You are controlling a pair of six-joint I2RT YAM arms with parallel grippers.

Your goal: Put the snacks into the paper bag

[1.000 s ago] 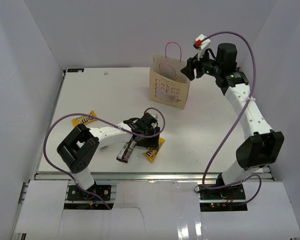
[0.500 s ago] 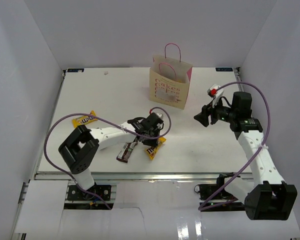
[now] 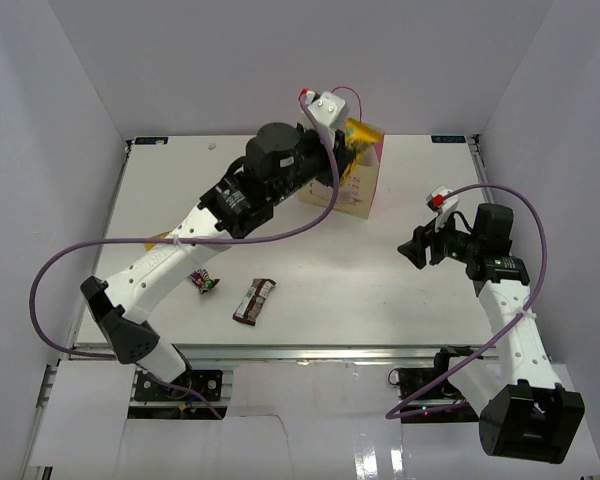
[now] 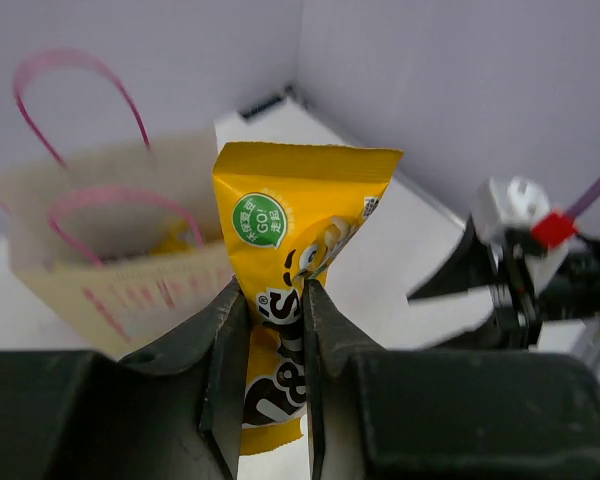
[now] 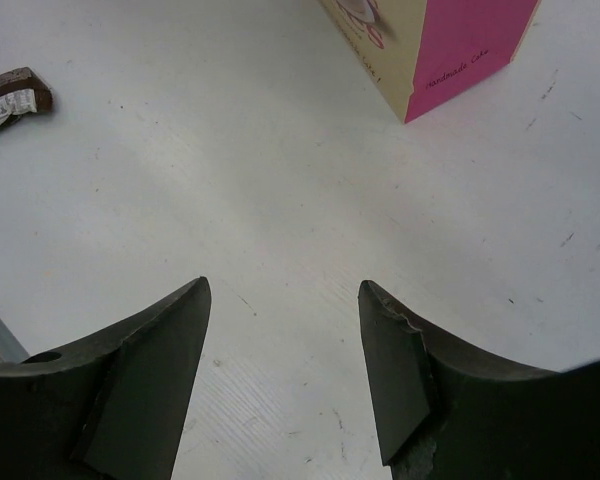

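My left gripper (image 3: pixel 346 140) is shut on a yellow pack (image 3: pixel 364 132) and holds it just above the open top of the paper bag (image 3: pixel 352 192) at the back of the table. In the left wrist view the yellow pack (image 4: pixel 300 230) stands upright between the fingers, with the cream bag and its pink handles (image 4: pixel 110 260) behind and left of it. A brown bar (image 3: pixel 254 300) and a small purple wrapper (image 3: pixel 204 282) lie on the table near the front. My right gripper (image 3: pixel 412 248) is open and empty above the table, right of the bag.
A sliver of another yellow pack (image 3: pixel 160 239) shows beside the left arm's link at the left. The right wrist view shows the bag's pink side (image 5: pixel 470 40) and the brown bar (image 5: pixel 10 95) far left. White walls enclose the table.
My left arm lifted a yellow pack from the table's front and carried it up over the bag. My right arm came away from the bag, down and to the right.
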